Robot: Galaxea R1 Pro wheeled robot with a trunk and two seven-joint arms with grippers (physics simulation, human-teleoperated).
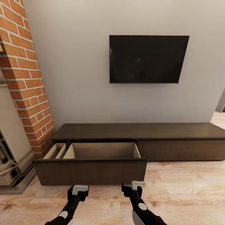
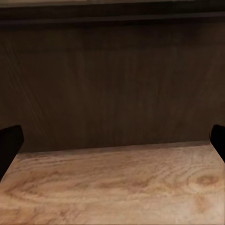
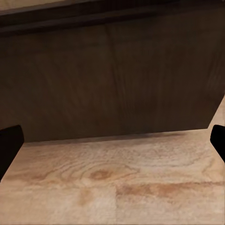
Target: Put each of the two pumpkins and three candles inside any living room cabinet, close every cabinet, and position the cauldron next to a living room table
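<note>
Both arms reach forward low over the pale wood floor (image 1: 187, 190), side by side. Left claw (image 1: 78, 191) hangs just short of the pulled-out drawer front (image 1: 90, 172), its 2 dark fingertips (image 2: 9, 145) spread wide apart with nothing between them. Right claw (image 1: 133, 187) hangs near the drawer front's right end, its fingertips (image 3: 9, 145) likewise spread wide and holding nothing. Each wrist view looks straight at the dark wood-grain panel above a strip of floor.

Behind the claws stands the cabinet (image 1: 175, 131), a long low dark-brown unit against the grey wall (image 1: 78, 62). Its left drawer is drawn out toward the robot, showing a pale interior (image 1: 103, 150) split into a wide compartment and a narrow one at the far left; what can be seen of both holds nothing. The right front (image 1: 181, 150) sits flush and closed. A black television (image 1: 147, 59) hangs on the wall above the cabinet, and a red brick column (image 1: 25, 78) rises at the left.
</note>
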